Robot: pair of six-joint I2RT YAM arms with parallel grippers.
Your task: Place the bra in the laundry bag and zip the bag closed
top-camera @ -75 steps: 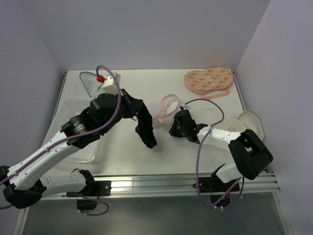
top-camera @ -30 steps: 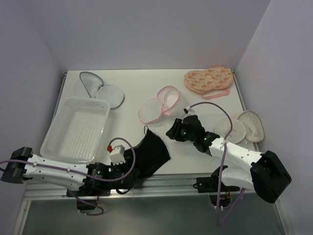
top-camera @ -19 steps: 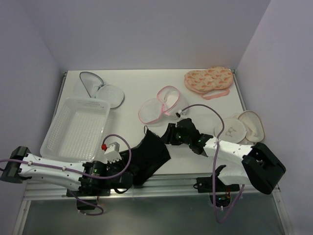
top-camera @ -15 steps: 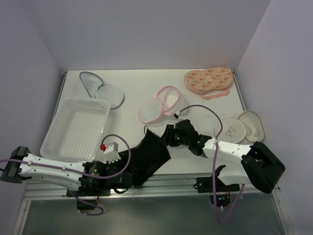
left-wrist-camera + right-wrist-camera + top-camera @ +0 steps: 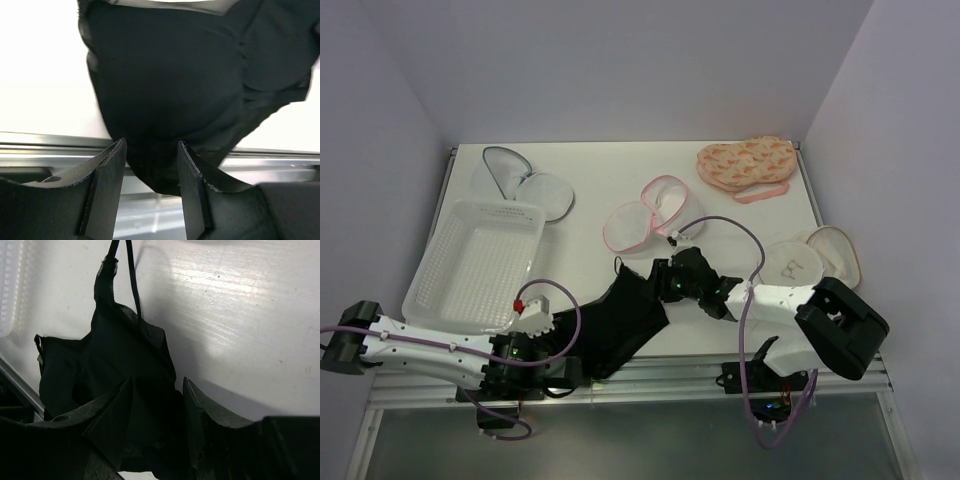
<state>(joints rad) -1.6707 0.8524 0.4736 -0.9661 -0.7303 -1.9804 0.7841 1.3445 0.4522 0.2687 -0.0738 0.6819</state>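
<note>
Your overhead camera alone takes in the laundry bag point(image 5: 632, 224), lying open and pink-rimmed just above centre. It sits apart from the bra point(image 5: 625, 318), which sprawls at lower centre with its near edge draped over the table's front rail point(image 5: 45, 145). Neither wrist camera catches the bag; black fabric fills both.

Your left gripper point(image 5: 151, 150) comes in from the lower left, its arm stretched flat along the front rail. Its fingers are spread, with the bra's hem between them. Your right gripper point(image 5: 157, 390) reaches in from the right on a folded elbow, jaws likewise spread over the bra's upper-right corner. A thin strap point(image 5: 132, 275) trails off at the top of that frame.

Around them lie a white basket point(image 5: 480, 260) at left, a grey-trimmed mesh pouch point(image 5: 535, 190) at upper left, an orange patterned pouch point(image 5: 745, 162) at upper right and a pale pouch point(image 5: 815, 258) at right.
</note>
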